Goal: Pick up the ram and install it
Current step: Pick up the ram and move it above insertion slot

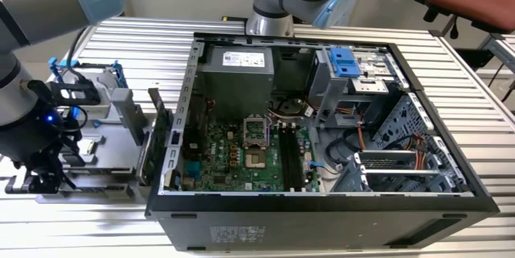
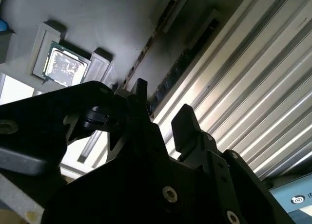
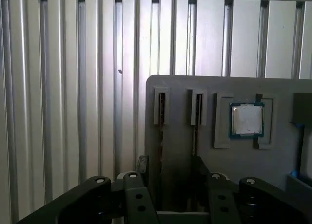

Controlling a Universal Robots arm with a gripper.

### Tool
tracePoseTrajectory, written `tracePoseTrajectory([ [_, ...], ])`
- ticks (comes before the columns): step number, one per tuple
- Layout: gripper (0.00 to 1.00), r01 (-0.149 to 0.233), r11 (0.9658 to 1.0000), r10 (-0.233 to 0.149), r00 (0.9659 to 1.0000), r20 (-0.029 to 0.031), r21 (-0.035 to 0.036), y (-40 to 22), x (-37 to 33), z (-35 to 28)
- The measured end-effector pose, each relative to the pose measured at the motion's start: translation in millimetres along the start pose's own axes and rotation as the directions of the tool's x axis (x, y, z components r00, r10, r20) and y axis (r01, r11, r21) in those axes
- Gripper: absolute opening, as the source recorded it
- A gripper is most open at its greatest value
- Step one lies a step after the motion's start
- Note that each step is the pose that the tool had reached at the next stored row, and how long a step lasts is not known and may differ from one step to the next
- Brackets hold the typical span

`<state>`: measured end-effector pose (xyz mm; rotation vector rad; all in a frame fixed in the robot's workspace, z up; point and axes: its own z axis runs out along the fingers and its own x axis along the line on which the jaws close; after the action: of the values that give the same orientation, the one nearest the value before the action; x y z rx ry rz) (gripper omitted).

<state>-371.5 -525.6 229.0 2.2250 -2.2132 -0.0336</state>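
With the black gripper [image 2: 163, 112] spread wide above the thin dark green-blue ram stick [image 2: 184, 63] standing on edge in the grey plastic holder [image 3: 243, 163] (beside the open black computer case [image 1: 322, 216]), centre squarely and descend straight.

No legible text; white label [image 1: 243, 59] on power supply [image 1: 233, 86], case sticker [image 1: 241, 234] print unreadable.

An open computer case [image 1: 322, 213] lies on the ribbed metal table [image 1: 137, 41], motherboard [image 1: 229, 164] exposed. A processor chip [image 3: 246, 120] sits in a grey holder [image 3: 185, 85].
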Motion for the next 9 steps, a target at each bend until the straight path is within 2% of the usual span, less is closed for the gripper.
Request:
tracePoseTrajectory([
  [9, 1.00, -0.001, 1.0000, 0.001, 1.0000, -0.0001, -0.0001, 1.6, 0.5, 13.6],
])
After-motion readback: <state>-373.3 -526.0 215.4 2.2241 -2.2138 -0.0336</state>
